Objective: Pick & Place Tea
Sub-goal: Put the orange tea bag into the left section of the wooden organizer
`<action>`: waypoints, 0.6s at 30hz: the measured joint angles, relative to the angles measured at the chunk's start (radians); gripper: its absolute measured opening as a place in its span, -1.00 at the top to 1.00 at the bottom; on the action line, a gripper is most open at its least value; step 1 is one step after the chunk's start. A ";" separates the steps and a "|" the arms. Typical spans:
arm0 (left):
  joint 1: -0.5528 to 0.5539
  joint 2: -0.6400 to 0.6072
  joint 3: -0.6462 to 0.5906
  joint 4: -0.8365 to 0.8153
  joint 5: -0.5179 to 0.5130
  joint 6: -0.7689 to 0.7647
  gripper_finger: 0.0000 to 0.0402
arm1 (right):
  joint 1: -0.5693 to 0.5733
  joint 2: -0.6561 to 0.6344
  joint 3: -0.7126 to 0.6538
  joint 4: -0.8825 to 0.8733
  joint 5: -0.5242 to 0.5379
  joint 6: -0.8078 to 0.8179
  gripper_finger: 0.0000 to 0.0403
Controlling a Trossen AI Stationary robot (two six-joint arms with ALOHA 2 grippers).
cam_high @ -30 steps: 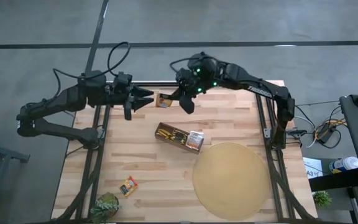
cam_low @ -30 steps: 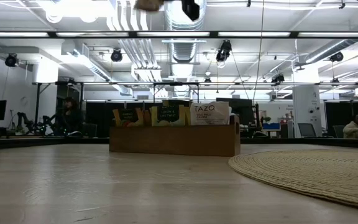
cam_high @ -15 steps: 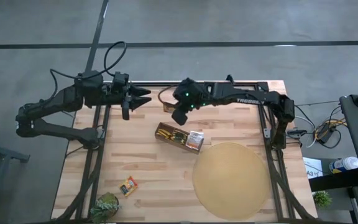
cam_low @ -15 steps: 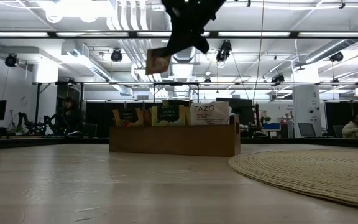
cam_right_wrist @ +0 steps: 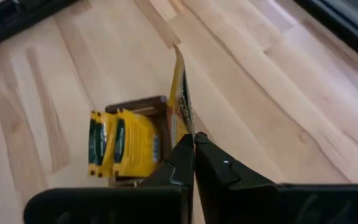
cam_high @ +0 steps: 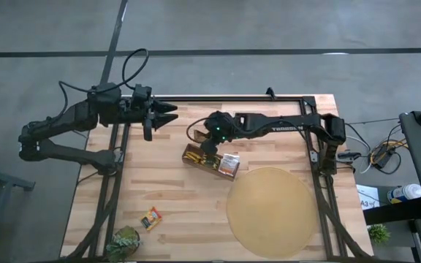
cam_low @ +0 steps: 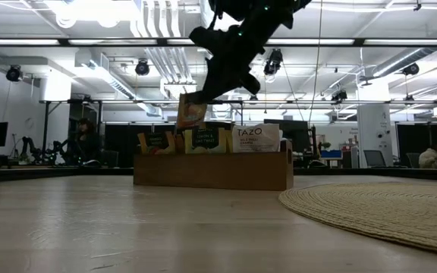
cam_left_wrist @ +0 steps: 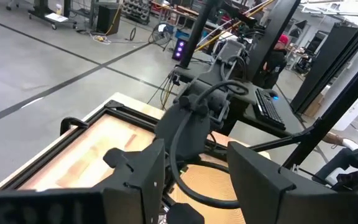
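Table [cam_high: 167,208]: light wood top, seen whole from above; dark frame rails along its edges.
Mat [cam_high: 272,212]: big round tan woven disc, laid at approx 4 o'clock of table centre; in low view its edge [cam_low: 378,208] is seen at 3 o'clock of the box.
R arm: stretched from table's 2 o'clock corner toward centre, ending over the box.
L arm: parked at table's 10 o'clock corner, off the work area.
Box [cam_high: 209,161]: brown oblong wood, near table centre, just off mat's 11 o'clock rim; upright sachets are packed in it, green-yellow ones [cam_right_wrist: 120,146] at one end, a white "TAZO" one [cam_low: 256,139] at the other.
R gripper [cam_high: 207,148]: jaws pinched tight on a sachet, held over box's 9 o'clock end.
L gripper [cam_high: 168,113]: fingers parted approx halfway, nothing between them.
Held sachet [cam_low: 191,112]: orange-yellow, gripped by its top edge, hung just above the box, lower edge near the row's tops; contact w/ the row cannot be told.
Loose sachet [cam_high: 150,218]: orange-red, flat on table at approx 7 o'clock, well apart from box.
Greenish object [cam_high: 123,242]: at table's 7 o'clock edge; kind not clear.
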 joint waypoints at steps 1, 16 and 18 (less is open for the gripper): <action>0.000 0.000 0.000 0.000 0.000 0.000 0.17 | 0.004 0.003 -0.006 0.009 0.000 0.001 0.96; 0.000 0.000 0.000 0.000 0.000 -0.013 0.17 | 0.058 0.110 -0.002 0.092 -0.002 0.102 0.96; 0.000 0.000 0.000 0.000 0.000 -0.013 0.17 | 0.057 0.113 -0.001 0.086 0.015 0.102 0.96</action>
